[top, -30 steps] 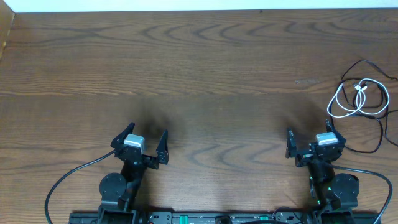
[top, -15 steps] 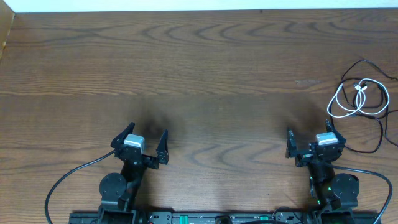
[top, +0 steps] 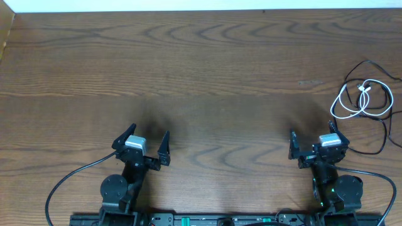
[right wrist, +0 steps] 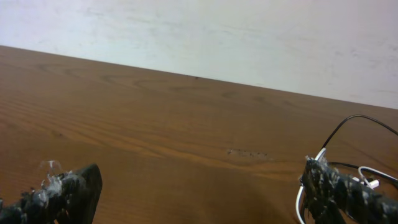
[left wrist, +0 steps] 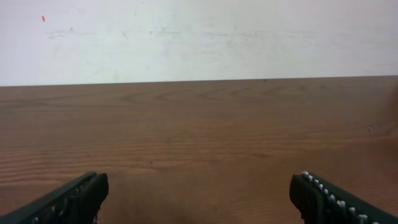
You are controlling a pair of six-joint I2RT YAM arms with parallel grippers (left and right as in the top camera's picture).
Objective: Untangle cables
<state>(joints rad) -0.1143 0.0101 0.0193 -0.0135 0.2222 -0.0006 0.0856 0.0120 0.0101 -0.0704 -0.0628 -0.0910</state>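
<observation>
Both arms sit low at the near edge of the brown wooden worktop (top: 201,63). The left gripper (top: 149,135) is spread wide and empty, and the right gripper (top: 312,133) is released too. The thin white cable (top: 363,91) lies looped with the thin black cable (top: 384,135) at the far right edge.

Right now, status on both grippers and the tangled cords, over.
Left gripper open, empty. Right gripper open, empty. Thin white cord and thin black cord looped together, far right of brown wooden table, untouched. Nothing blocking.
</observation>
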